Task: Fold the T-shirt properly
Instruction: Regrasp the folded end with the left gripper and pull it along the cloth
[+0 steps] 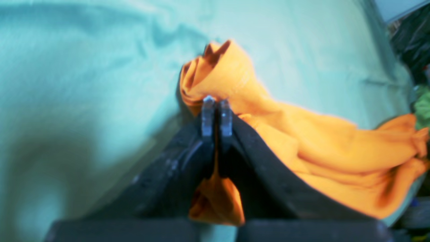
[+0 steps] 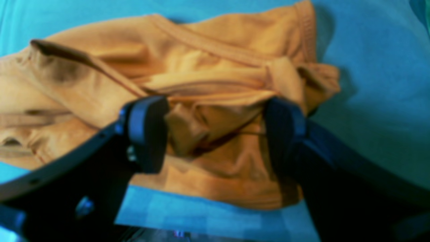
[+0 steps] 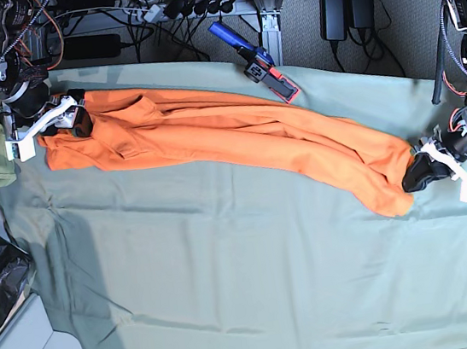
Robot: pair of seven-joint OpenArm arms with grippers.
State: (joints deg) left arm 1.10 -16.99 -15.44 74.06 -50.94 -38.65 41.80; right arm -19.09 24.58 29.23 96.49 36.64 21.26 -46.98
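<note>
**Shirt stretched long, one end pinched**

The sage-green table cloth (image 3: 230, 278) fills the base view. The T-shirt (image 3: 236, 131) lies roped across its upper half, from upper left to right of centre. My left gripper (image 1: 217, 116) is clenched on a bunched end. My right gripper (image 2: 215, 131) stands spread around folds, gripping nothing. Risk: pulling further drags the unheld end, and thin fabric may slip out.

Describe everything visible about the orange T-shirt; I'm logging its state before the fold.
The T-shirt is plain bright orange, soft cotton by its look, bunched and stretched into a long wrinkled band across the sage-green table cloth. The left gripper is shut on one end; the right gripper stands open astride the other end, where ribbed hems show.
</note>
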